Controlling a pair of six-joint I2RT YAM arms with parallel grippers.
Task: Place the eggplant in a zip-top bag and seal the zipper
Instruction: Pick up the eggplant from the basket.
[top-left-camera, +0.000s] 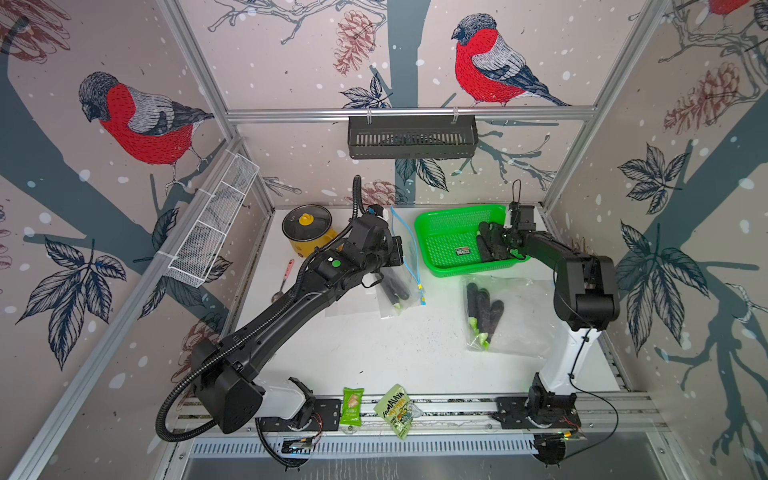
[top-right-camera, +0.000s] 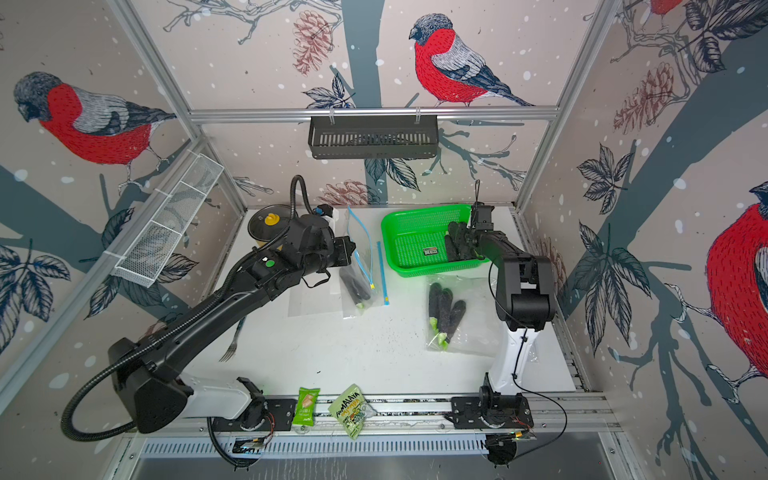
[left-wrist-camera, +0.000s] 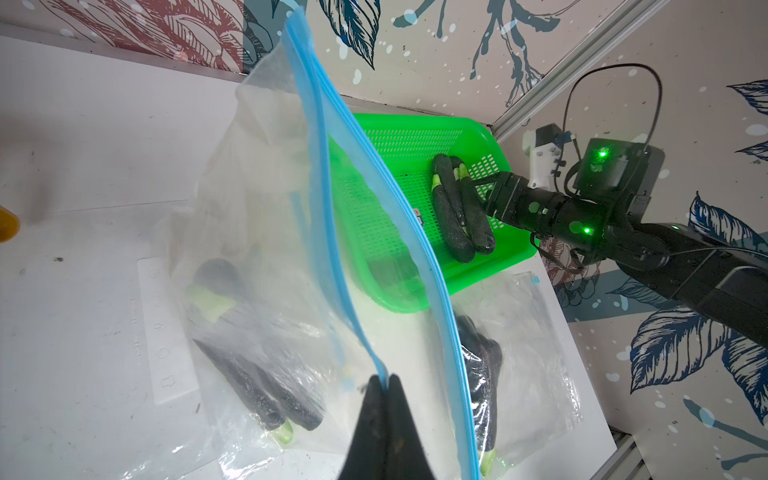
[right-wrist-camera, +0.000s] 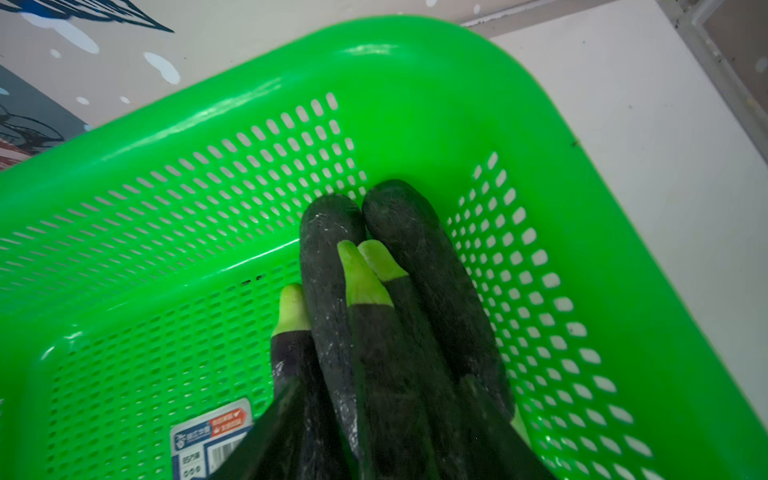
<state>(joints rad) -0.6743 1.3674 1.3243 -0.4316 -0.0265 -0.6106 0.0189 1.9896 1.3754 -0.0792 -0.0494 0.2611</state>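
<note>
Nearest the front of the bench, a filled bag lay flat w/ three eggplants in it, long axes front-to-back and green stems toward the front edge. Further in, the left end effector was clamped tight on one lip of the zip-top bag, holding it up w/ the blue zipper bowed open. Some dark eggplants showed through it, prob inside, lying lengthwise w/ stems at the low front end. At the back, the right end effector was down in the green basket, jaws partway apart either side of the eggplant pile. Couldn't tell if it was actually squeezing. Those lay side by side near the basket's right wall, long axes roughly front-to-back, packed head-to-tail w/ some stems and some blunt ends toward the back. Worries imo: the jaws straddled several at once, so it could lift a bundle, drop one, or bring smth too fat for the mouth. Also only one lip was pinched, so the mouth could sag shut, or a stem could snag the zipper and yank the bag loose.
</note>
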